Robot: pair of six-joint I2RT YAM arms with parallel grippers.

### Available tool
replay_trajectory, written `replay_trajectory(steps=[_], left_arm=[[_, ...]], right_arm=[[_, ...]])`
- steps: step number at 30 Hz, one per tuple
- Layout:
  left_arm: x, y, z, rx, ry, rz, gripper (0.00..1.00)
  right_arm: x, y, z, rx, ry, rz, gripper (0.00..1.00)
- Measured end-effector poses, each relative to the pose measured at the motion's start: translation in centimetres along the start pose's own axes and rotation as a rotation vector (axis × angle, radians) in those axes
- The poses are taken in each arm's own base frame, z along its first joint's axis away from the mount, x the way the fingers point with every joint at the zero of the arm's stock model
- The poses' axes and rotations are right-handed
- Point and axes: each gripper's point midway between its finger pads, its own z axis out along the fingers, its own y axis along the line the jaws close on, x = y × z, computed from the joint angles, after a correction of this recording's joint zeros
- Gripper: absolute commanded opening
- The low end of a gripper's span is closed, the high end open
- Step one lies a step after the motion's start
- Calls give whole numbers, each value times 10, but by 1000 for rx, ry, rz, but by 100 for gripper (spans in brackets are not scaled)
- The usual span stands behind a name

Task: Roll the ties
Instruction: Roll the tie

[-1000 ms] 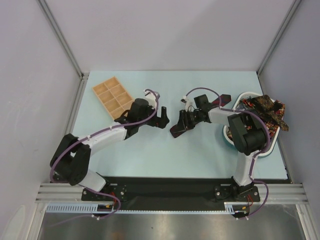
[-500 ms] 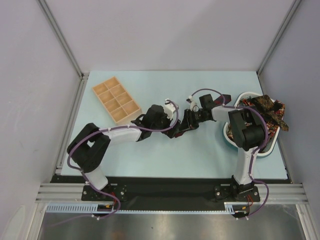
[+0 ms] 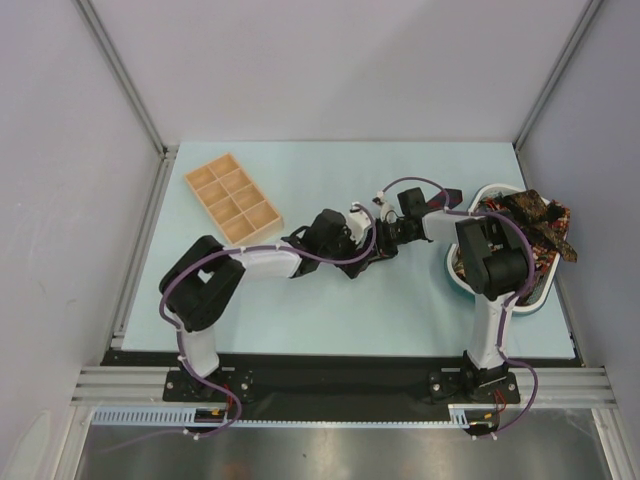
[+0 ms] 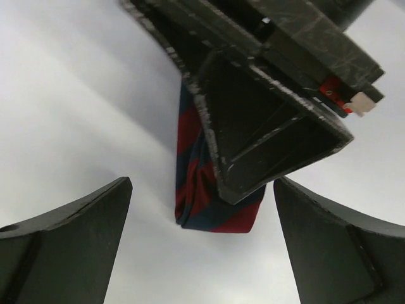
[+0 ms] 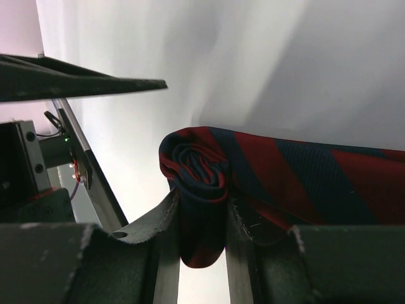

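Clearly I'm early on: my left fingers hang spread either side of the navy-and-red tie mid-counter. My right fingers pinch its coiled end, and its flat length looks unrolled. The other ties lie heaped in the basket.

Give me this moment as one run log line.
right claw: shut on striped tie roll | left claw: open, facing tie end
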Motion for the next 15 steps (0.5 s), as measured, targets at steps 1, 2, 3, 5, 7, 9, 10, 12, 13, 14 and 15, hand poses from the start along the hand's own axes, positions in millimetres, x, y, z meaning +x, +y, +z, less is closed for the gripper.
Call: replay_trajectory(steps=[1,2,3,5,7,9,10,12,13,14,15], left_arm=[[0,-2,2,2,5,9,100],[1,-4,4,6,11,20,100],[1,-7,6,11,15,27,100],[3,-11,6,19,24,45,100],[6,-14,6,28,35,56,99],[9,-16,7,37,47,67,97],[10,-17,8,39,55,72,95],[12,-16,12,39,71,79,89],[13,-15,14,38,82,81,88],[14,-14,17,33,93,82,87],[16,-13,20,30,104,82,84]], right_arm=[[0,0,0,-2,2,2,21],[1,0,1,-3,3,3,22],[1,0,1,-3,3,6,21],[1,0,1,-2,2,7,22],[1,-1,1,-2,2,11,22],[1,-2,1,-3,4,15,22],[1,-2,1,-6,4,18,22],[1,-3,1,-10,6,25,22],[1,-3,1,-11,6,26,22],[1,-3,1,-11,6,26,22],[1,-3,1,-11,6,26,22]])
